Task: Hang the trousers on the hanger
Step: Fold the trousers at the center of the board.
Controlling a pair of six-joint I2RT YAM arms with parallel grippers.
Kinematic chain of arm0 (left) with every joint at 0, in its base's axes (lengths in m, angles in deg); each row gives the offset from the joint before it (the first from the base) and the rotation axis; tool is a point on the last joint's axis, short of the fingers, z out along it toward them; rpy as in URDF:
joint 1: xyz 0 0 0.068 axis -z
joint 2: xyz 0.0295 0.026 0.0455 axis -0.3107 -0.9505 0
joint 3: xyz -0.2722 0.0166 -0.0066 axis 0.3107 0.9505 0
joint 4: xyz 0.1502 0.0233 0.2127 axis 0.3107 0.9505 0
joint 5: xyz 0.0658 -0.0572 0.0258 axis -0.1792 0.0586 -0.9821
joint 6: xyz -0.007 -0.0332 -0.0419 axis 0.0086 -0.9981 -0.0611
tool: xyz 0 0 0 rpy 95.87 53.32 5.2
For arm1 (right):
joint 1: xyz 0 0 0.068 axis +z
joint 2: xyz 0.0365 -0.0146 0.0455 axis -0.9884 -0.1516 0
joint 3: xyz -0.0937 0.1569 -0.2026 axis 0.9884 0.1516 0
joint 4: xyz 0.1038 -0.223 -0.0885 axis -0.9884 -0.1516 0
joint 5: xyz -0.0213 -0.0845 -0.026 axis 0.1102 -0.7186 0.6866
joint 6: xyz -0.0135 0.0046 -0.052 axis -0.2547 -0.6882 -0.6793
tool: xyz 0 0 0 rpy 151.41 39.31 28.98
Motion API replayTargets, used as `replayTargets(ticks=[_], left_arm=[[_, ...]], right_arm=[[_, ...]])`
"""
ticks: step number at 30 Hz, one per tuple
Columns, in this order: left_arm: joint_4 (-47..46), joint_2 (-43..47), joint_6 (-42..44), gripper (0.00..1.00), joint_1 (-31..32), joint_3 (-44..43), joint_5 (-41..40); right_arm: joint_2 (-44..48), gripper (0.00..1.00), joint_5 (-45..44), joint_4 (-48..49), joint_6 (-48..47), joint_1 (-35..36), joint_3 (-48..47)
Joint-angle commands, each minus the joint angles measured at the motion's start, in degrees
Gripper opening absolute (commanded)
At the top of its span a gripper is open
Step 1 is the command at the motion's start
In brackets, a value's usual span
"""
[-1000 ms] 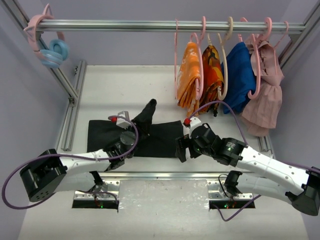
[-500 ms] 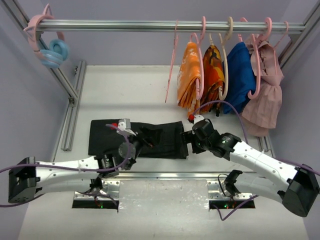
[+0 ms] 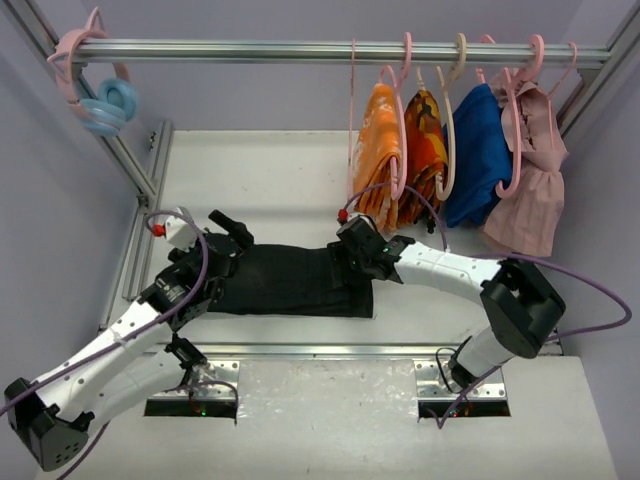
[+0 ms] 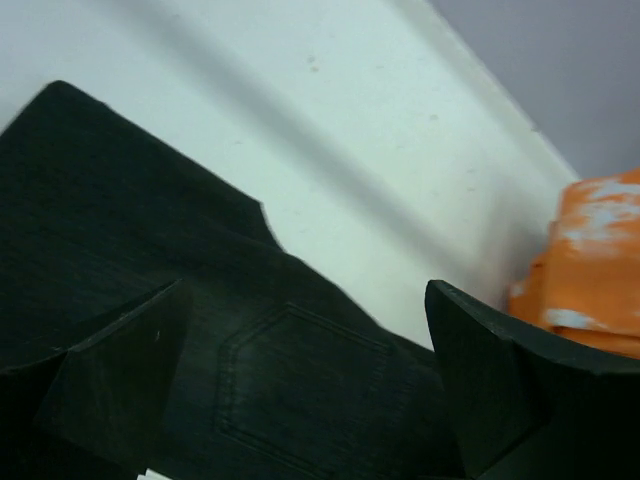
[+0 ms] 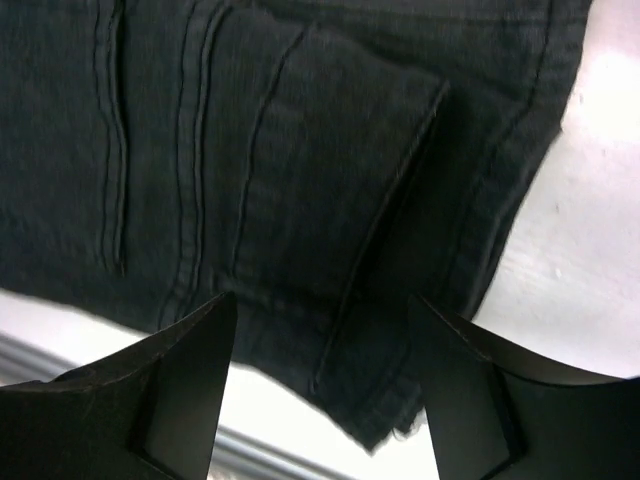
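Top external view, entries as follows.

Item: trousers (image 3: 290, 280). Black, folded into a long flat band. They lie along the near edge of the worktop (image 3: 260, 170), mostly in its left half.

Item: hanger (image 3: 351, 120). Thin, pale pink, seen edge-on. It hangs by its hook from the rail (image 3: 250, 50) above the far edge, just beside the orange cloths (image 3: 380, 150), and carries nothing. It is well apart from the trousers.

My left jaws: apart, at the band's left end, with nothing between them. The left wrist view shows a stitched pocket below.

My right jaws: apart, over the band's right end, where a folded layer and a frayed corner meet bare worktop. The fabric is under them, not pinched.

Step in hand, as I judge it: take hold of both ends for a lift toward the hanger.

Handling notes:
- Pinch every folded layer at each end; one layer alone would let the band fall open.
- Bite well inside the edge, not at the frayed corner.
- Close both sides before raising, and raise them level so the middle sags evenly.
- Keep clear of the orange cloths on approach.
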Motion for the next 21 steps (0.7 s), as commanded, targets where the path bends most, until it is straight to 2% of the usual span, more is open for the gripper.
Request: replayTargets(ticks=[1, 6, 12, 18, 21], left_arm=[[-0.4, -5.0, 7.5, 1.00, -10.8, 0.1, 14.3], [-4.7, -4.5, 12.3, 1.00, -17.1, 3.4, 20.7], [-4.5, -2.9, 15.1, 1.00, -17.8, 3.9, 20.6], [-3.0, -0.7, 16.6, 1.00, -17.7, 3.6, 19.6], [-2.6, 0.1, 16.6, 1.00, -17.8, 3.7, 19.8]], right_arm=[[-5.1, 0.69, -4.8, 3.9, 4.7, -0.4, -4.1], [-9.6, 0.64, -1.9, 6.5, 4.7, -1.9, -4.8], [-11.0, 0.53, -1.0, 8.4, 6.0, -1.9, -3.3], [-7.6, 0.32, 1.8, 12.1, 5.8, -1.8, -1.1], [-5.3, 0.13, 2.4, 12.0, 4.6, -1.5, -1.4]])
